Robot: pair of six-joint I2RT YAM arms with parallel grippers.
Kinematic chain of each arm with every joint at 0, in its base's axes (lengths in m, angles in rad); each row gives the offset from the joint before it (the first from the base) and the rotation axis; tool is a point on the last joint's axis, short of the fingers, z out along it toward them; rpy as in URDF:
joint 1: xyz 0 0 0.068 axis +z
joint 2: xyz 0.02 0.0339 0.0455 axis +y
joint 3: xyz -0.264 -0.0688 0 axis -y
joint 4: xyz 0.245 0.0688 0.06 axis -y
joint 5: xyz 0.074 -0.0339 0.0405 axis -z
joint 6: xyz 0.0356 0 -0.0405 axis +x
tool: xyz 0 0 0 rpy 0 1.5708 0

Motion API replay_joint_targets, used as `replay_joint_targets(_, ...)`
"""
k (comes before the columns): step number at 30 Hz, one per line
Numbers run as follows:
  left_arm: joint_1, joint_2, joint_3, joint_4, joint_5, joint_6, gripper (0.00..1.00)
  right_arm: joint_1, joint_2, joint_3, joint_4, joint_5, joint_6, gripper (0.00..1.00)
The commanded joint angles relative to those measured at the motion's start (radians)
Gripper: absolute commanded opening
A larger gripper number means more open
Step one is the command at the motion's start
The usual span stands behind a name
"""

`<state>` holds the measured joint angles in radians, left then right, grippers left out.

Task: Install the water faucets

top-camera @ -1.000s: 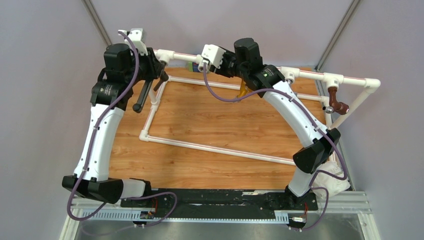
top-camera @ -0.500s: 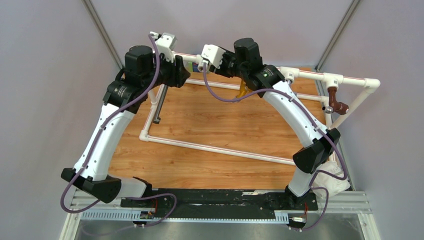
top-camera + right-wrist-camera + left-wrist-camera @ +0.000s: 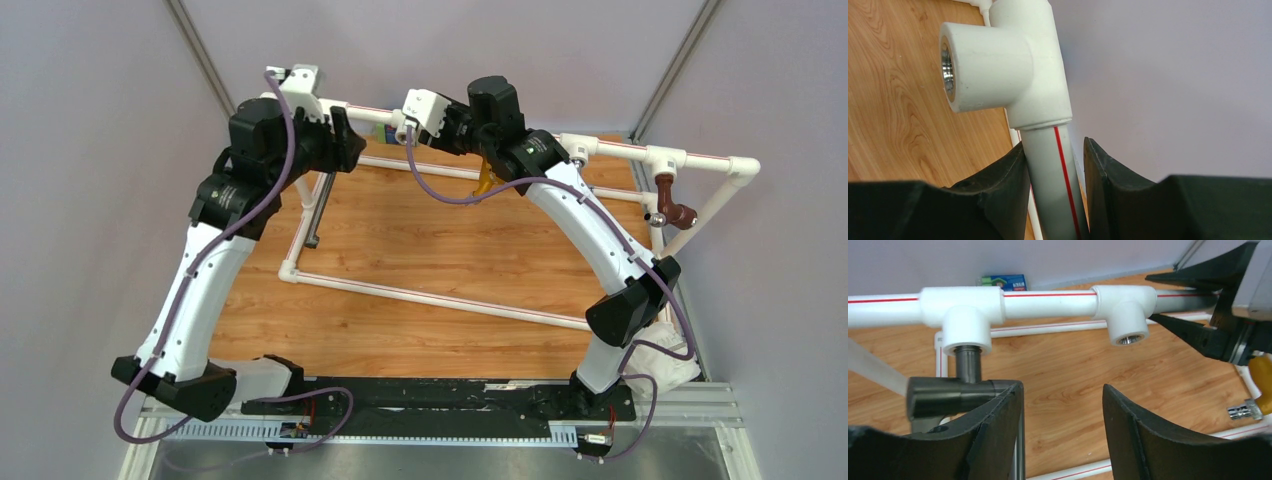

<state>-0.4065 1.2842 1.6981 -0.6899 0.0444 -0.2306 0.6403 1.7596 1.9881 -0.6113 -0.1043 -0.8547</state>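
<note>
The dark grey water faucet hangs by its threaded stem from the left white tee, and its cross-bar lies just left of my left finger. In the top view the faucet drops straight down from the raised pipe. My left gripper is open with only the wooden table showing between its fingers. It sits at the pipe's left end. A second tee has an empty threaded socket. My right gripper is shut on the white pipe just below that tee.
A white pipe frame lies on the wooden table. An orange tap hangs under the right arm. A brown tap with a chrome end hangs at the far right. A blue-green box stands by the back wall.
My left gripper has opened and let go of the faucet, which went from tilted to hanging straight from the tee. The left arm swung right, then back a little. The right arm held still.
</note>
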Motion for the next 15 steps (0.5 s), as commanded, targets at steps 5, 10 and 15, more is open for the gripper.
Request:
replay_joint_targets(5,0.257,-0.126,-0.050,0.113,0.061,-0.163,0.80,0.036,0.017,-0.040,0.027,-0.087,0.129,0.08)
replay_joint_targets(10,0.400,-0.167,-0.231,0.263,0.207,-0.324,0.84,0.036,0.012,-0.043,0.031,-0.086,0.128,0.08)
replay_joint_targets(15,0.400,-0.141,-0.298,0.361,0.333,-0.404,0.84,0.036,0.014,-0.043,0.031,-0.087,0.129,0.08)
